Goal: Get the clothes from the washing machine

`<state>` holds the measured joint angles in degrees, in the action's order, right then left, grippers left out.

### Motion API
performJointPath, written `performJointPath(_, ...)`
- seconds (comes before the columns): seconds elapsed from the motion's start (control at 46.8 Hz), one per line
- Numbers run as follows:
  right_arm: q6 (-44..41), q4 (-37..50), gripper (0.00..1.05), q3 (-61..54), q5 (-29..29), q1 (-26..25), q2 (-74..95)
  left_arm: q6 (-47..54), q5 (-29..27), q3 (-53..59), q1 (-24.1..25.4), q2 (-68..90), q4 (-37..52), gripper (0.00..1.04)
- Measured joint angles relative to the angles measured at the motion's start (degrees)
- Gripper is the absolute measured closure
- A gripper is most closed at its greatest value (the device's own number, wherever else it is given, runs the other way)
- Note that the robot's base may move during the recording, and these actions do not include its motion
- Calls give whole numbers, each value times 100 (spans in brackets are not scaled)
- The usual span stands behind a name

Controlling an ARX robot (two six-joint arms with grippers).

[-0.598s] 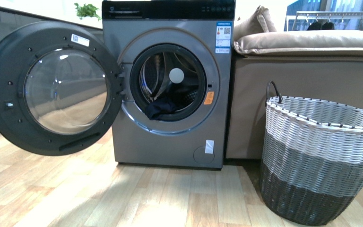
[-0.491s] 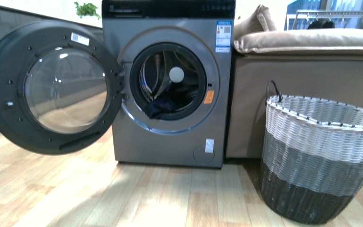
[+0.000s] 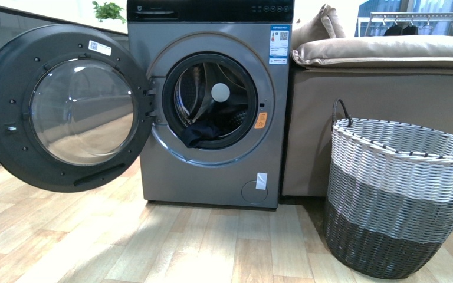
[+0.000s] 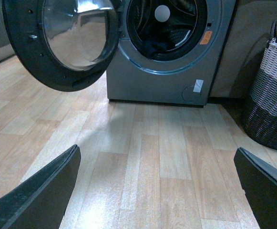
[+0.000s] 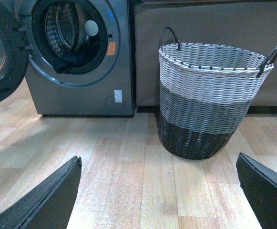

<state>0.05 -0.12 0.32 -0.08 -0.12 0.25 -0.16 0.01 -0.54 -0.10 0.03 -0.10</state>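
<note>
The washing machine (image 3: 209, 183) is standing on the wooden floor (image 3: 153, 247), and its round door (image 3: 12, 106) is hanging fully open to the robot's left, leaving the drum mouth clear. A tall woven basket (image 3: 398, 194) is sitting well apart to the right, in front of a beige sofa (image 3: 383, 53); its mouth is looking wide enough to drop a garment in without aiming closely.

The clothes (image 3: 199, 134) are lying in the bottom of the drum, a dark bundle with one fold spilling over the front lip of the opening. It is looking soft, limp and probably light; if damp it may be clinging to the steel or to the rubber seal. Nothing fragile is showing. The fold drooping over the lip is offering the easiest hold: pinching a thick bunch there, rather than one thin layer, should be keeping it from slipping out.

The left claw (image 4: 156, 150) and the right claw (image 5: 158, 156) are both hovering low over the floor, well short of the machine, each spread wide and carrying nothing.
</note>
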Motion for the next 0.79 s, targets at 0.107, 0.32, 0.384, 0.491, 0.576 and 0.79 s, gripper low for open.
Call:
performJointPath(0.107,0,0,8,0,0,0,0,0,0,0,0,0,0,7)
performJointPath(0.32,0,0,8,0,0,0,0,0,0,0,0,-2,0,7)
performJointPath(0.384,0,0,8,0,0,0,0,-2,0,0,0,-4,0,7)
performJointPath(0.491,0,0,8,0,0,0,0,0,2,0,0,-2,0,7)
performJointPath(0.576,0,0,8,0,0,0,0,0,0,0,0,-4,0,7)
performJointPath(0.79,0,0,8,0,0,0,0,0,0,0,0,0,0,7)
